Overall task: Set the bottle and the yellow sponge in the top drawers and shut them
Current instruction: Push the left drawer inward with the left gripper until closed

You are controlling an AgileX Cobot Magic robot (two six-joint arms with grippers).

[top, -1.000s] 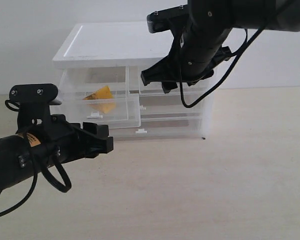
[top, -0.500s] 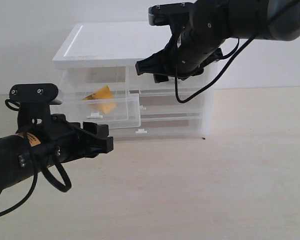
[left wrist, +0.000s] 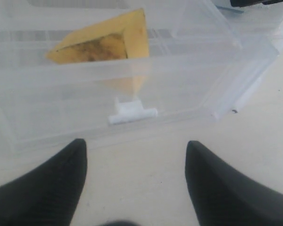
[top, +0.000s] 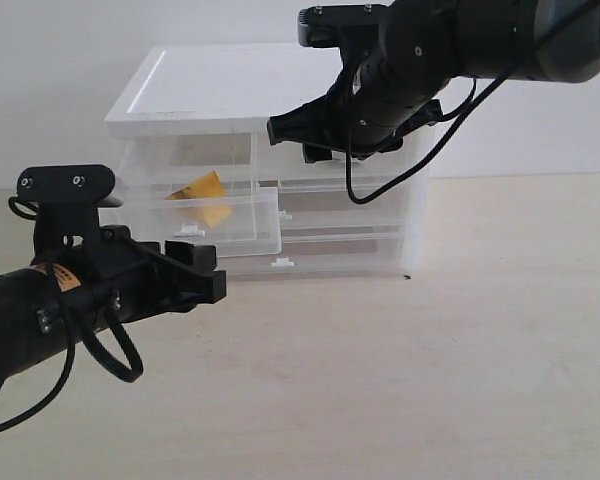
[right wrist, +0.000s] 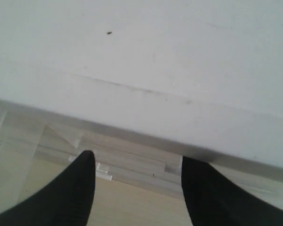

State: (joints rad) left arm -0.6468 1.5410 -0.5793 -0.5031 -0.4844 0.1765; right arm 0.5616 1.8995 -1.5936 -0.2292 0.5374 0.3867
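Note:
The yellow sponge (top: 205, 193) lies inside the left top drawer (top: 235, 228), which stands pulled out of the cabinet. In the left wrist view the sponge (left wrist: 106, 42) shows through the drawer's clear front, above the little white handle (left wrist: 132, 112). My left gripper (top: 208, 278) hangs open and empty just in front of that drawer, fingertips (left wrist: 78, 148) apart over the table. My right gripper (top: 285, 132) is open and empty at the front edge of the cabinet's white top (right wrist: 155, 56). The right top drawer (top: 315, 170) is partly hidden by the right arm. The bottle is out of view.
The white-topped cabinet (top: 210, 85) stands at the back against a white wall, with two full-width drawers (top: 350, 240) under the small ones. The beige table (top: 400, 380) spreads in front and to the right. A black cable loop (top: 115, 360) hangs from my left arm.
My right gripper has shifted slightly left, near the cabinet's top front edge. The left arm has barely moved.

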